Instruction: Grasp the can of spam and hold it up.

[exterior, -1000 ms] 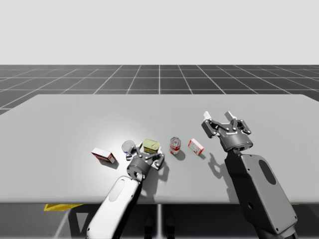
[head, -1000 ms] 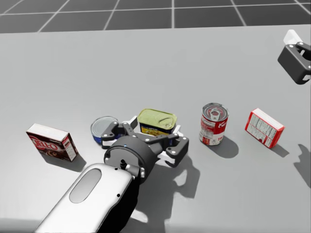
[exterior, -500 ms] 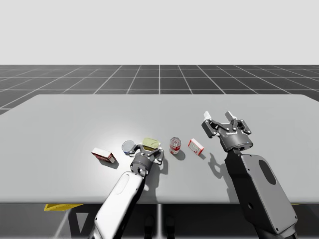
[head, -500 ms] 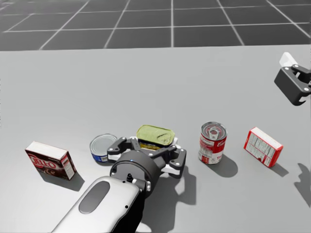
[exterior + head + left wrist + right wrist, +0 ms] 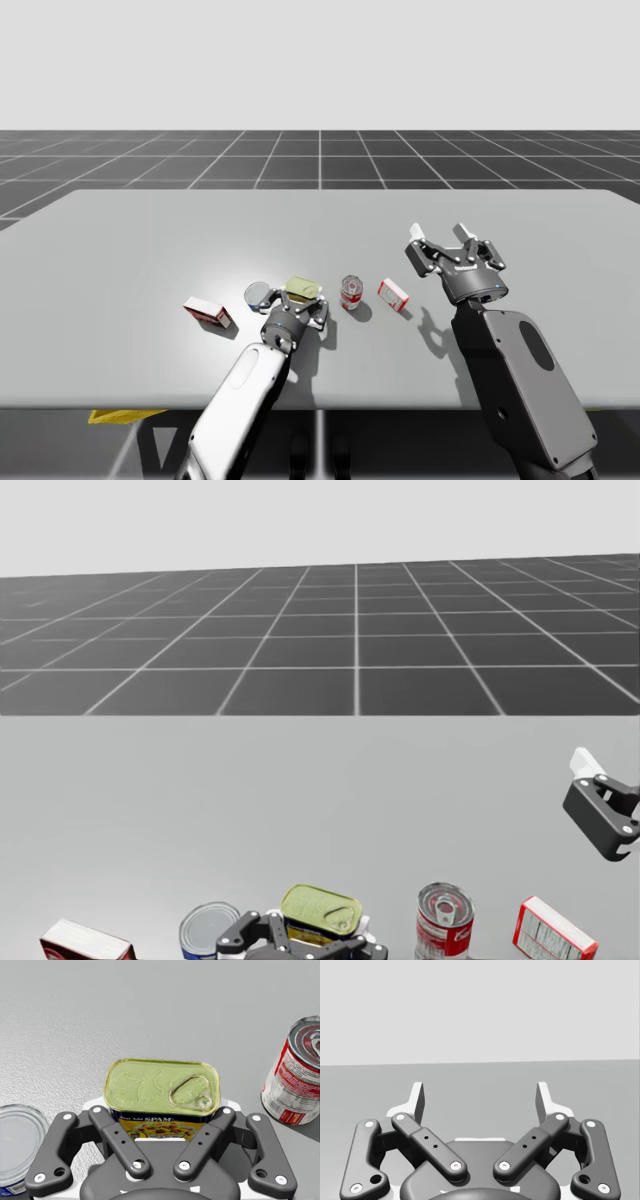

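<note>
Yellow-green on its lid and rectangular in shape, the can [image 5: 162, 1085] you are after stands upright with its pull ring facing up, right between the fingers of the left gripper [image 5: 161, 1106]. You can see one white pad on each side of it, just beside its short ends, and the fingers [image 5: 92, 1107] are spread wide rather than pressed in; the left wrist view does not let you confirm contact on either side. Its base is hidden behind the gripper's linkage. Beside that gripper on one side sits a round blue can with a silver lid [image 5: 17, 1140], near the rectangular can but apart from it, and on the other side a round red and white can [image 5: 295, 1085] stands upright, also apart. From the high view you can follow the whole row across the grey table [image 5: 150, 240]: a red box [image 5: 208, 312] at the left end, then the blue can, the rectangular can with the left arm reaching in from the near edge, the red and white can, and a red and white box [image 5: 394, 293] at the right end. The right gripper [image 5: 481, 1100] hangs above the table to the right of that last box, well apart from everything in the row, with its two fingers [image 5: 417, 1097] held wide apart and nothing between them.
</note>
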Robot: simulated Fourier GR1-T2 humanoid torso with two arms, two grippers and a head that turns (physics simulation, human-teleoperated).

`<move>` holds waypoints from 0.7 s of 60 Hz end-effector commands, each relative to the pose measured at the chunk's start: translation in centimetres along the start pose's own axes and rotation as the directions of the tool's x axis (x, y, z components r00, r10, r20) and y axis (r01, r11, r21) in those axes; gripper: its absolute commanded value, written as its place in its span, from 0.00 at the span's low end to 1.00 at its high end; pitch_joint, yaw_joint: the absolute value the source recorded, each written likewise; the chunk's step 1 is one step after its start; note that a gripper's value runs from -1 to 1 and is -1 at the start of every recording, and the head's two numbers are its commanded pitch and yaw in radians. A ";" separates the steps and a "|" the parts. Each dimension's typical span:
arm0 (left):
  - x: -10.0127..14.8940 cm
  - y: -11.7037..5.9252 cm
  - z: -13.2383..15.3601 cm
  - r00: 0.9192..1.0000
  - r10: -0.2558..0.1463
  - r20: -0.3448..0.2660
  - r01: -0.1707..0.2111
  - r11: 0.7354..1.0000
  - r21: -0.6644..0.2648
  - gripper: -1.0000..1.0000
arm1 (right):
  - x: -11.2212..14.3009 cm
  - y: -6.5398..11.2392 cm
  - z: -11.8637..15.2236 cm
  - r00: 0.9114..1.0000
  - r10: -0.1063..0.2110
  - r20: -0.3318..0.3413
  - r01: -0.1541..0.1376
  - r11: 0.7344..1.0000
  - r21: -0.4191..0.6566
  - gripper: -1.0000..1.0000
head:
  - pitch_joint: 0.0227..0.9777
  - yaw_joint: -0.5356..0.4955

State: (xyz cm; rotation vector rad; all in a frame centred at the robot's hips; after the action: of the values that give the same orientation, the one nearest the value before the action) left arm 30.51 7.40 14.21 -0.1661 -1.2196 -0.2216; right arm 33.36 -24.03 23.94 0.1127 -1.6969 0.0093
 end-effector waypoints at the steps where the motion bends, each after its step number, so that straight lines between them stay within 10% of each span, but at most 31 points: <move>1: -1.4 -0.4 -0.1 0.999 -0.014 -0.043 0.010 0.996 -0.091 1.00 | 0.0 -0.1 -0.1 1.000 0.003 0.000 -0.003 1.000 0.000 0.00 | 0.44 0.59; 20: 3.6 -0.3 2.4 0.998 0.010 0.067 -0.002 0.994 -0.112 1.00 | -0.3 -0.2 -0.1 1.000 0.016 0.002 -0.016 1.000 0.012 0.00 | 0.45 0.59; 42: 10.7 1.1 4.8 0.978 0.001 0.209 0.022 0.994 -0.105 0.99 | -0.5 -0.1 -0.1 0.999 0.053 0.009 -0.053 0.998 0.018 0.00 | 0.45 0.60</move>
State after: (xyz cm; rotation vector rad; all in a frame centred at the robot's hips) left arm 29.18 9.75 21.16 -0.1946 -1.3174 -0.2002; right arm 33.50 -24.19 23.54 0.0907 -1.7033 0.0536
